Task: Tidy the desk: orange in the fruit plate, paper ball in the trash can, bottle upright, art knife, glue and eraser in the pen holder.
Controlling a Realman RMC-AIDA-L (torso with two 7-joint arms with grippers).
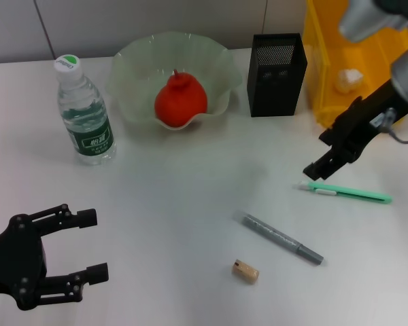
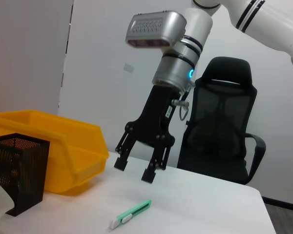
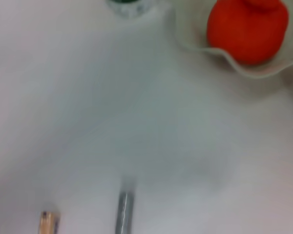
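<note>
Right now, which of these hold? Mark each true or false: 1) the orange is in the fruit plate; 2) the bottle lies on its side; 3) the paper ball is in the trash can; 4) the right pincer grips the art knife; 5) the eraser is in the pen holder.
1) True: the orange sits in the fruit plate.
2) False: the bottle stands upright.
3) True: the paper ball lies in the trash can.
4) False: the right pincer hangs open above the art knife.
5) False: the eraser lies on the desk, away from the pen holder.
</note>
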